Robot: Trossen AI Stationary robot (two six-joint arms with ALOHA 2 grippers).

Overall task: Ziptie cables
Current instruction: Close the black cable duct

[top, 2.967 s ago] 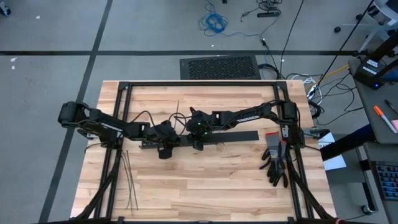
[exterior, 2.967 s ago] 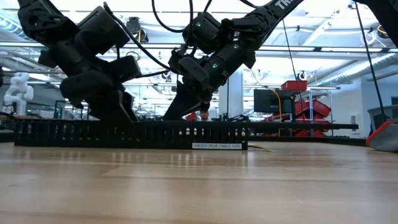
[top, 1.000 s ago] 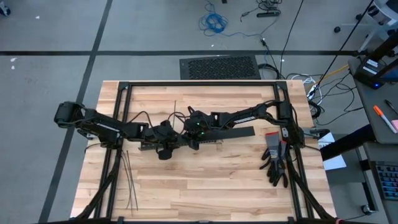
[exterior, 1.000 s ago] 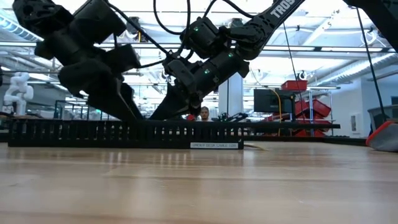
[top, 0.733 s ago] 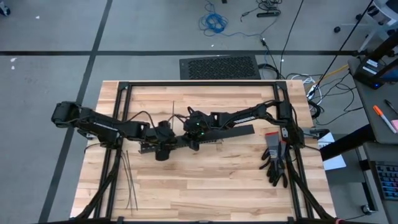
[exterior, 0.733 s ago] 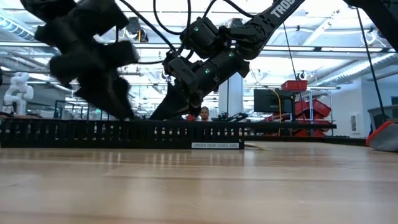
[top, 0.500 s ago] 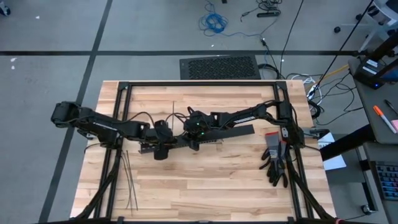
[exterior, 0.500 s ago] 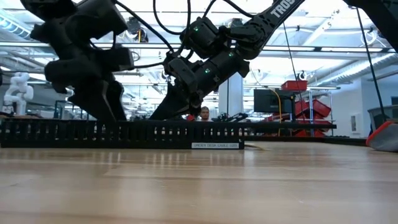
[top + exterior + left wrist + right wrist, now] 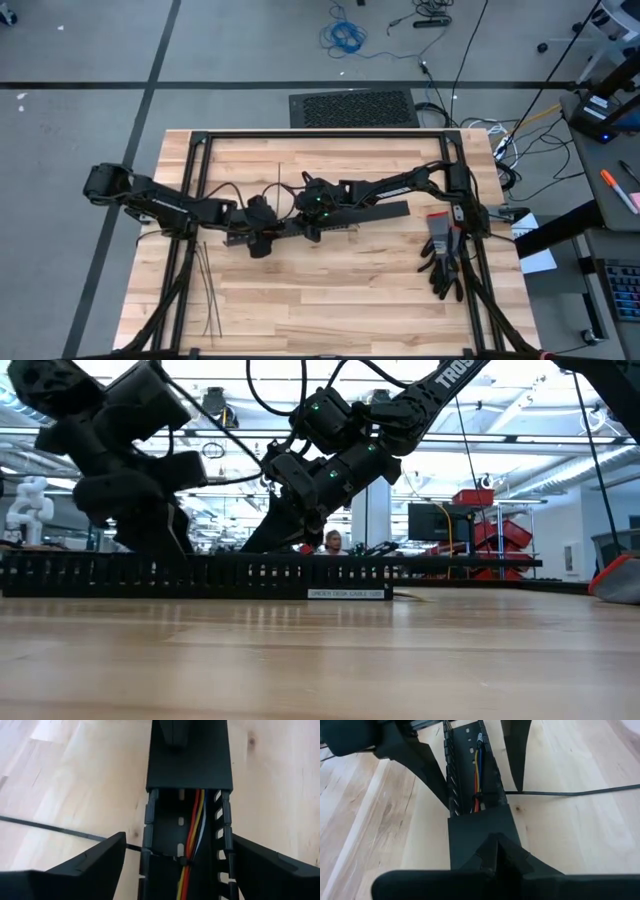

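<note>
Lay left-right inside long black slotted plastic duct (image 9: 330, 222): one bundle of thin coloured cables (image 9: 192, 837). Straddled it: left gripper (image 9: 175, 857), fingers spread. Pressed down on duct cover: right gripper (image 9: 492, 845), fingers together. Near-left on table: several thin dark zipties (image 9: 207, 290), pointing near-far.

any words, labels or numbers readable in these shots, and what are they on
"TRO": white letters on the right arm in the low view, cut off by the picture's top edge.
White label on the black slotted duct, low view: a line of print is there, too small to read.
High view and both wrist views: no text readable.
</note>
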